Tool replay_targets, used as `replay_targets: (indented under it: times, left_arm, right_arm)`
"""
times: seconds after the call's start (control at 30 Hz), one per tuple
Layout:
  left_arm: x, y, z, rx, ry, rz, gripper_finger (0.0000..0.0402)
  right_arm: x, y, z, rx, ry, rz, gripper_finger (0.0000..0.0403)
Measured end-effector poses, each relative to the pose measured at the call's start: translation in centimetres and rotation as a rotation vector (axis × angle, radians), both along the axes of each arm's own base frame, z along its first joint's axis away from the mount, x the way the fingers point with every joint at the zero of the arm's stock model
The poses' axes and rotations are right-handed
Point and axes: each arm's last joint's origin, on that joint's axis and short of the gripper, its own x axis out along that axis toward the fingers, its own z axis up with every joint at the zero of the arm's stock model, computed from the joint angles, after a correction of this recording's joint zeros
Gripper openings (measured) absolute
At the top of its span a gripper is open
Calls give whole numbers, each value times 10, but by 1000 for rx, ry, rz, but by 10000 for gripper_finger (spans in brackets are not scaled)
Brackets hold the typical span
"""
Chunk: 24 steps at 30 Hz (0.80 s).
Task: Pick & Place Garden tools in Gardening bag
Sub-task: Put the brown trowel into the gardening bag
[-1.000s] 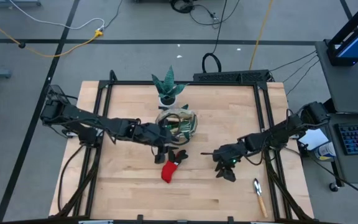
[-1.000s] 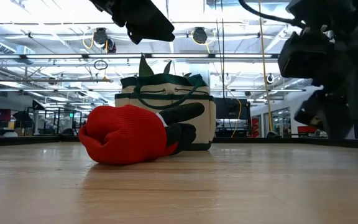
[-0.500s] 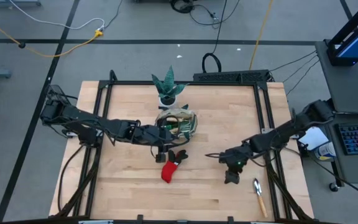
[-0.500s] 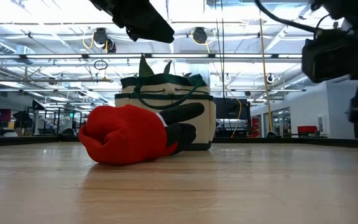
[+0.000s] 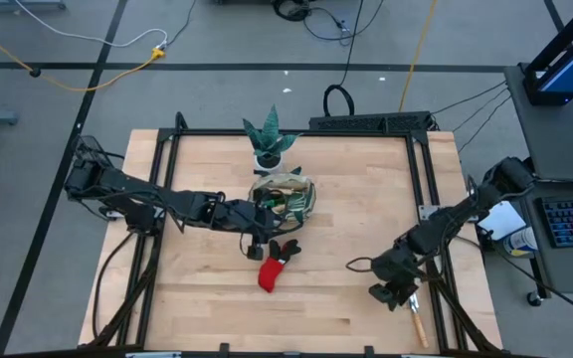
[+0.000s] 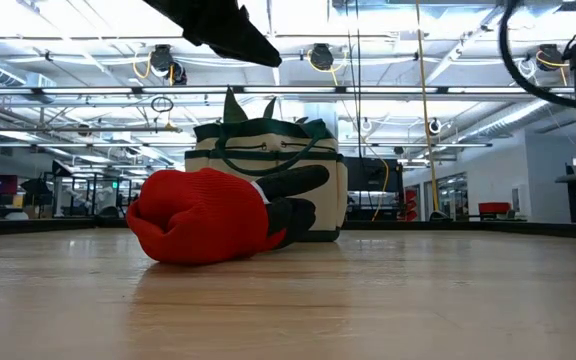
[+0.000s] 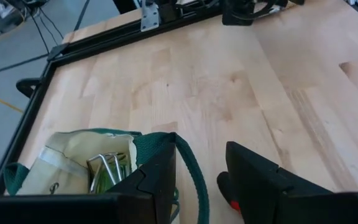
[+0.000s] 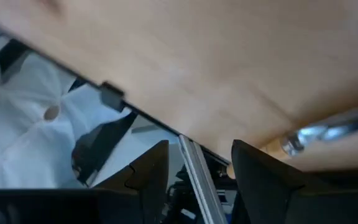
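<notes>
Pale butcher-block wood makes up the table (image 5: 207,298), framed by black metal rails, with grey floor and loose cables beyond its edges. Near the table's middle sits the gardening bag (image 5: 285,196), a soft beige fabric tote with dark green trim and loop handles; the left wrist view shows metal tool parts lying inside its open mouth. Behind the bag, toward the far rail, stands a spiky green plant (image 5: 270,135) in a white pot. Just in front of the bag lies the glove (image 5: 275,267), a knitted red body with black fingers, bunched into a rounded lump in the low view. The left gripper (image 5: 258,242) hangs above the bag's front edge next to the glove, its dark fingers part open with the bag's green handle strap between them. Well to the right of the bag, close to the table's front right corner, lies a trowel (image 5: 416,311) with a wooden handle and a shiny metal blade. The right gripper (image 5: 394,294) hovers over the trowel's blade end, fingers parted and not holding anything. Between glove and trowel the wood lies bare
</notes>
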Motion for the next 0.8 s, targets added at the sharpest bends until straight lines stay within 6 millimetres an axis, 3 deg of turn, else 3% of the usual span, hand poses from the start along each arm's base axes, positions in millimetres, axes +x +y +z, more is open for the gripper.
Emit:
replay_targets:
  times: [0.53,0.8]
  left_arm:
    - [1,7,0,42,3,-5,147]
    - [3,18,0,25,2,39,147]
  right_arm:
    - [-32,32,-1,-46,389,-134,166]
    - [-46,43,-2,-120,395,-170,166]
